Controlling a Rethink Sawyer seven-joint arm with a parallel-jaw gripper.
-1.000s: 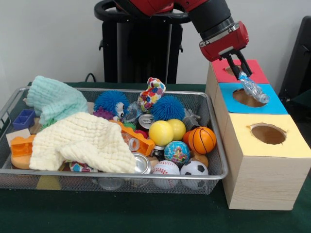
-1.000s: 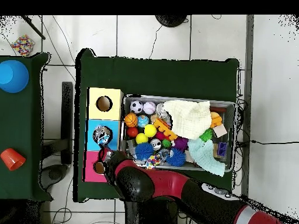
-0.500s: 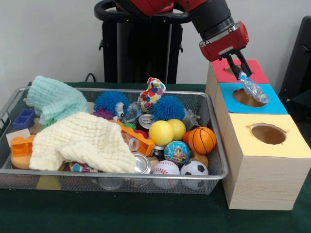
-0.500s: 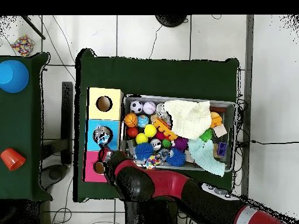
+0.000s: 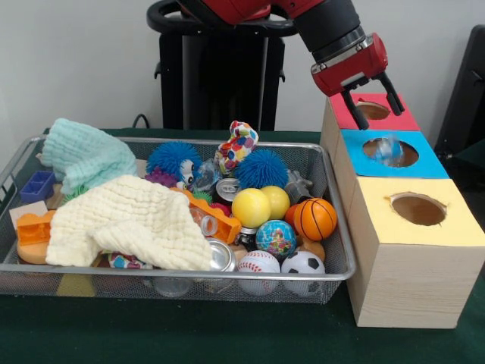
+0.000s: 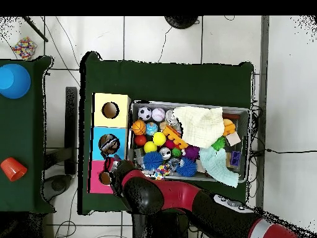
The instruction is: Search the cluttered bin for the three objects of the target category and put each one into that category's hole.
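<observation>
My gripper [image 5: 370, 101] is open and empty, above the border between the red box [image 5: 398, 119] and the blue box [image 5: 428, 162]. A clear plastic bottle [image 5: 389, 149] shows as a blur inside the blue box's hole, free of the fingers. The wire mesh bin [image 5: 189, 275] lies to the left of the boxes, full of balls, cans, cloths and toys. In the overhead view the gripper [image 6: 111, 163] is over the red and blue boxes, beside the bin [image 6: 186, 104].
A yellow box [image 5: 455, 221] with an open hole stands nearest the camera. In the bin lie a cream cloth [image 5: 129, 220], a mint cloth [image 5: 87, 155], two blue spiky balls [image 5: 261, 168], a silver can [image 5: 221, 256] and several sport balls [image 5: 314, 218].
My gripper has opened and let go of the clear bottle. The bottle has dropped from the fingers into the blue box's hole. The arm has stayed in place.
</observation>
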